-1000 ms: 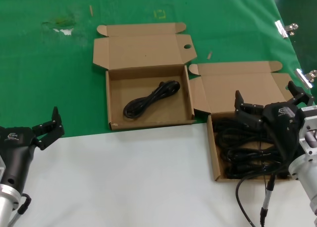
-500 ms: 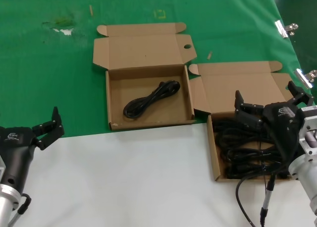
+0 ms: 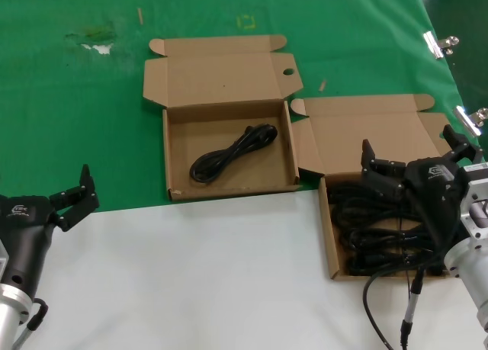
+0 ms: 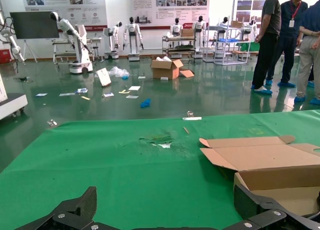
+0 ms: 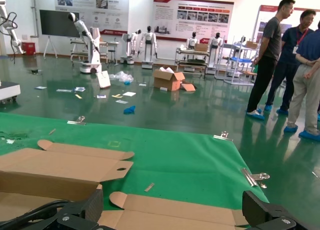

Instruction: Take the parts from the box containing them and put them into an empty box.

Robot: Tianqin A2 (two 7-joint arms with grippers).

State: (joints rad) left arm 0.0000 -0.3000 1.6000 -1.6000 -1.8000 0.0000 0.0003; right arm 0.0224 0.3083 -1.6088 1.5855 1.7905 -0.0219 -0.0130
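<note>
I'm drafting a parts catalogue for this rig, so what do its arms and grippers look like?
Both arms have silver metal forearms ending in matte black housings with a small pale logo. The left gripper and right gripper carry black angular fingers. A black cable hangs beneath the right arm.

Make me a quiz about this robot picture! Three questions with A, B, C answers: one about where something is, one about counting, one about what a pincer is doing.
1. Where is the right pincer?
A. Over the box full of cords
B. Over the left box
C. Off the table

2. How many power cords lie in the left box?
A. None
B. One
C. Four

3. How are the left pincer fingers?
A. Open, holding nothing
B. Shut on a cord
C. Shut on a flap

Answers: 1 A, its fingers hang above the pile of cords. 2 B, a single black coil rests there. 3 A, they spread apart over the green cloth's edge.
</note>
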